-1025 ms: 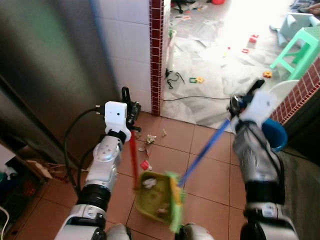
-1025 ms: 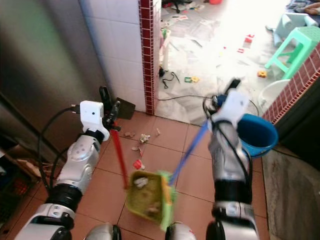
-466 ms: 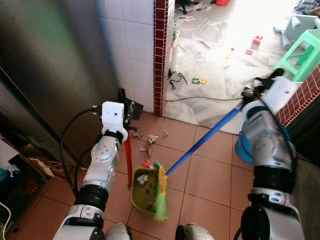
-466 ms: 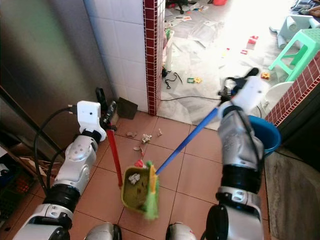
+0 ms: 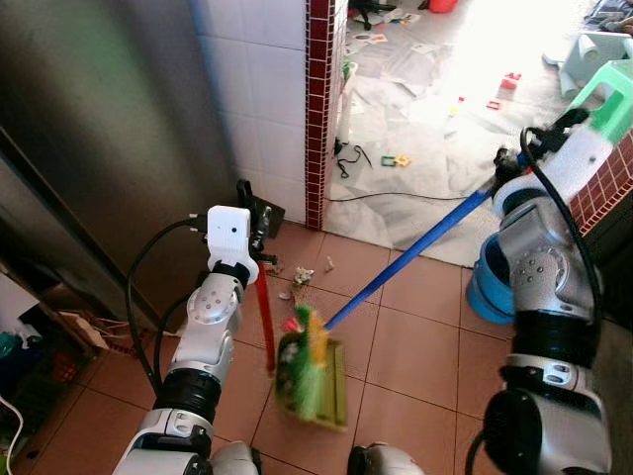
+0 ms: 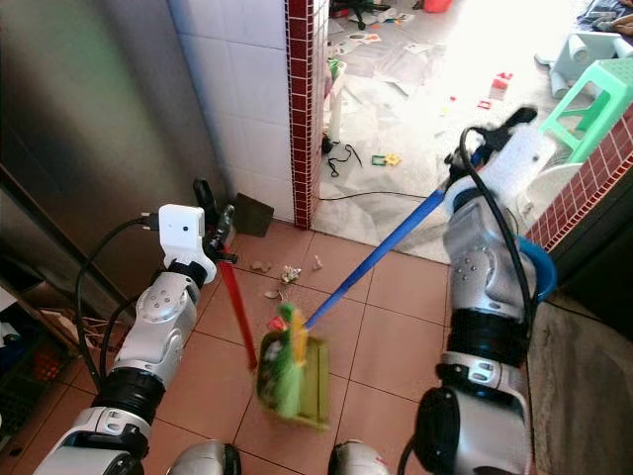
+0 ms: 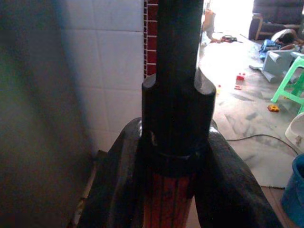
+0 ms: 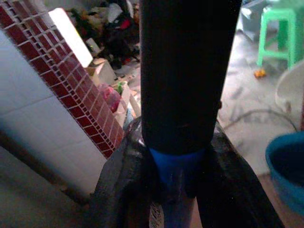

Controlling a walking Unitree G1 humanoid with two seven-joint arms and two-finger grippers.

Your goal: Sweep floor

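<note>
Terracotta tile floor (image 5: 415, 346), bearing a green dustpan (image 5: 326, 381) (blurred) with green broom bristles (image 5: 315, 341) against it. Scattered debris (image 5: 302, 276) near the red-tiled wall corner (image 5: 316, 119). Blue bucket (image 5: 487, 287) at right. Beyond, pale floor (image 5: 415, 148) littered with a black cable (image 5: 396, 194), small toys (image 5: 398, 159) and a green stool (image 5: 608, 89).

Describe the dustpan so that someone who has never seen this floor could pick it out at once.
Start at the red-tiled wall edge and come down to the terracotta floor tiles between the robot's arms. The dustpan is the yellow-green tray at the foot of the red handle held by the left gripper. Unlike the broom beside it, its handle is red, not blue.
</note>
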